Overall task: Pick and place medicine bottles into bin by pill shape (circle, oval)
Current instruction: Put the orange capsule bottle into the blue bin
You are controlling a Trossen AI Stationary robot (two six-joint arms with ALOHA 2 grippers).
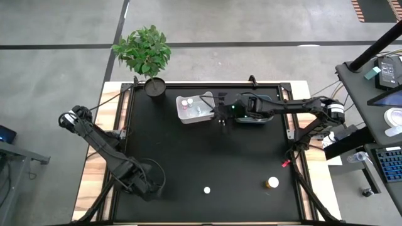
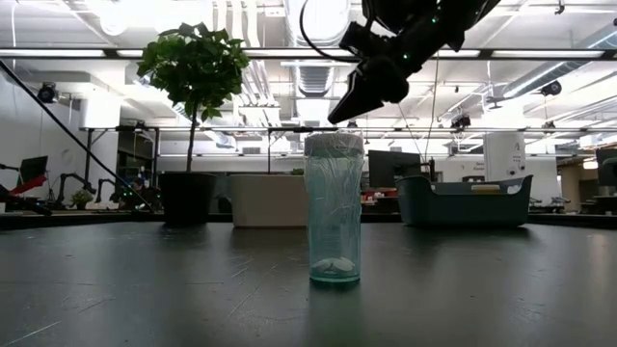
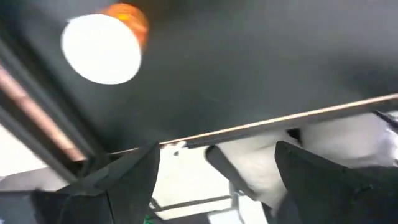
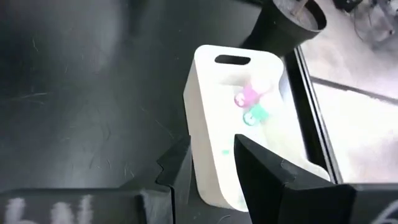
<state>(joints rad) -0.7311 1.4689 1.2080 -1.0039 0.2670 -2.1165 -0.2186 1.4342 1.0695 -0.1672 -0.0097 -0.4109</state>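
Bottles [image 1: 187, 102] are sitting in white bin [image 1: 204, 97] beside right claw [image 1: 221, 113], hovering with fingers parted, empty; left claw [image 1: 149, 187] is moving, fingers apart.

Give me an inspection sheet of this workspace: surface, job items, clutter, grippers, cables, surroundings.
Surface: black table top, mostly bare, wooden edges.
Job's things: white bin at the far edge with bottles inside; teal bin beside it, mostly under the right arm; small clear bottle and amber bottle stand near the front edge.
Clutter: small red object at the right edge.
Grippers: right gripper open, empty, above the white bin's edge; left gripper open, empty, at the front left.
Cables: cables at the far left corner.
Surroundings: potted plant at the far edge; desk with equipment on the right.
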